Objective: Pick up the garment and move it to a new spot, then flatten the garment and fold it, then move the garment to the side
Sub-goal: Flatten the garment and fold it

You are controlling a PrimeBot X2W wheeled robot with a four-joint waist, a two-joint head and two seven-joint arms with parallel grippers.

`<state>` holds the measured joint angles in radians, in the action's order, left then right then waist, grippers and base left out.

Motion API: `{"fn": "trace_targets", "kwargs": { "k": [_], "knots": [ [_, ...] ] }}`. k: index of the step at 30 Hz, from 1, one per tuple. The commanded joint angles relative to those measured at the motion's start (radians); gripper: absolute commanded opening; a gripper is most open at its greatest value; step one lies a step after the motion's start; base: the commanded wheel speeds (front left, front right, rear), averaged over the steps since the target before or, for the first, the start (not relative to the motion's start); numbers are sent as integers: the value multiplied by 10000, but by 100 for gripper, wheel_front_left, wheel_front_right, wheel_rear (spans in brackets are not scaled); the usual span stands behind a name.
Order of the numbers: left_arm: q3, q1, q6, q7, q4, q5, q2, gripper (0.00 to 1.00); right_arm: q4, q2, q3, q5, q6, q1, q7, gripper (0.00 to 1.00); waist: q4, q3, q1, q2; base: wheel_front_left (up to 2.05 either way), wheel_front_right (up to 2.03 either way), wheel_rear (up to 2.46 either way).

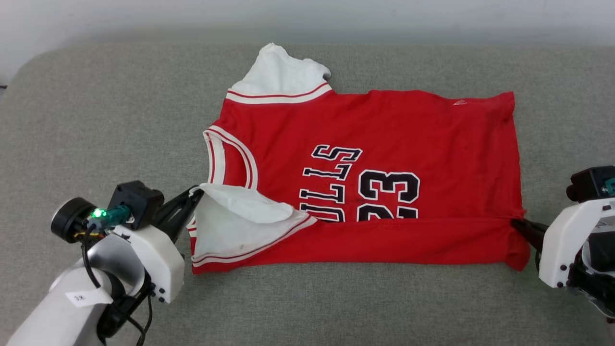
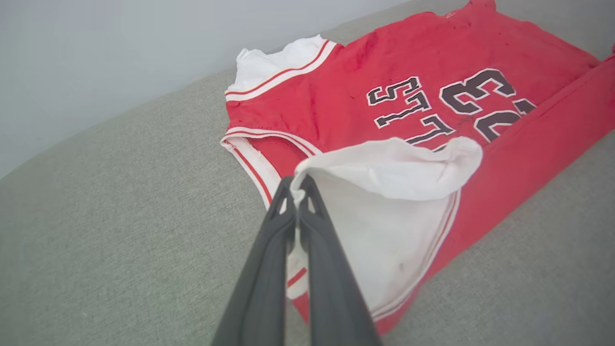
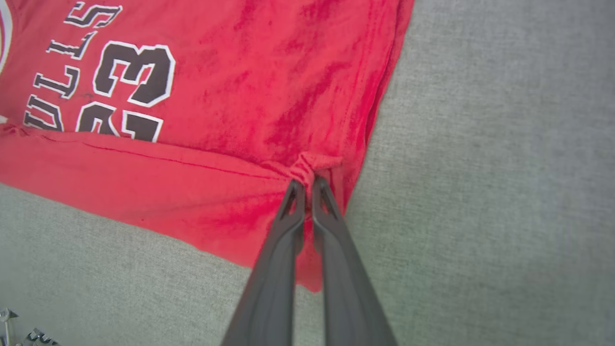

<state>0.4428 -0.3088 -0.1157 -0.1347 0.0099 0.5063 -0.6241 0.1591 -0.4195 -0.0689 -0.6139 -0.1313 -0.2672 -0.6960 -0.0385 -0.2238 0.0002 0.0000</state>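
Here, garment [image 1: 384, 144] lying crosswise, collar [image 1: 214, 158] leftward, left claw [image 1: 197, 191] pinching sleeve [image 1: 230, 226], right claw [image 1: 515, 222] pinching hem [image 1: 514, 144].

- left gripper [image 1: 196, 193]: lower left in head view, points up and to the right, jaws closed, tips nipping a white sleeve edge of the garment [image 1: 408, 129]
- left wrist view: jaws pressed together at the tips, white cloth caught between them
- left forearm [image 1: 62, 302]: pale, rises from the bottom left corner
- left wrist housing [image 1: 153, 259]: white, green light [image 1: 98, 212] lit beside it
- right gripper [image 1: 519, 225]: at the right edge, points left, jaws closed on the red hem corner
- right wrist view: tips together, small bunch of red cloth pinched
- right wrist housing [image 1: 571, 245]: white, partly cut off by the frame edge
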Motion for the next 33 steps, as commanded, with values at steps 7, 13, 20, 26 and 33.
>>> {"fn": "trace_targets", "kwargs": {
  "k": [7,13,20,26,33],
  "knots": [
    [411,-1284,-119,369,1299,69,213,0,547,117,-163,294,12,-714,259,0,82,-600,-2,0,0,0,0],
    [797,-1846,-130,570,2608,186,606,0,916,192,-236,342,12,-864,431,0,87,-681,-2,0,0,0,0],
    [687,-2177,314,1307,3821,122,1205,100,1022,181,-358,377,12,-859,918,100,54,-427,-2,0,0,0,0],
    [156,-1748,834,2236,4119,538,1578,100,763,79,-507,554,12,-476,1556,100,35,201,-2,0,0,0,0],
    [-318,-443,1652,2744,3336,1017,1794,100,105,55,-576,1427,12,321,1809,100,90,914,-2,0,0,0,0]
  ]
}}
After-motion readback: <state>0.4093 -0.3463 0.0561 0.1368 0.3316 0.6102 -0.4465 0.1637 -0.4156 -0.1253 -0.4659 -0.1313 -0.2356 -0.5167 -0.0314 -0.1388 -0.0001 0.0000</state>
